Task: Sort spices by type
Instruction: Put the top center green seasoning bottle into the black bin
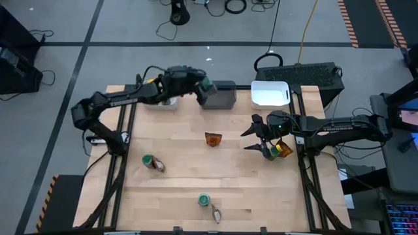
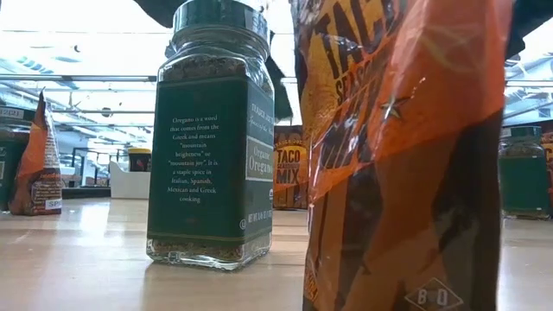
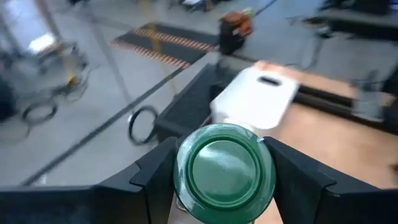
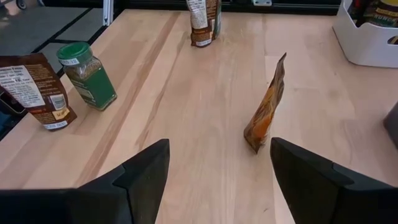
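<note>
A green-lidded jar [image 3: 224, 171] sits clamped between the jaws of the left gripper [image 1: 204, 88], its round lid facing the wrist camera and both dark fingers [image 3: 155, 171] pressed against its sides. From above, these jaws hang over the left edge of the dark grey bin [image 1: 221, 95] at the far side of the desk [image 1: 183, 163], with a white bin [image 1: 270, 93] just beyond it to the right.

The jaws of the right gripper [image 1: 256, 137] stand wide with nothing between them, well above the desk on its right side. Ahead of them, standing upright on its edge, is an orange-brown packet [image 4: 266, 109], apart from both fingers [image 4: 146, 174]. Just behind these jaws, beside the right wrist, lie another orange packet and a green-lidded jar [image 1: 283, 149]; I cannot tell whether they touch the arm.

Farther out from the right jaws, a green-lidded jar and brown packet [image 1: 152, 163] stand side by side on the left half of the desk. Nearer the front edge stands another green-lidded jar [image 1: 204, 198] with a packet [image 1: 215, 212] just beside it; the low view shows this jar labelled oregano [image 2: 214, 138] and the packet [image 2: 397, 155] close against the lens.
</note>
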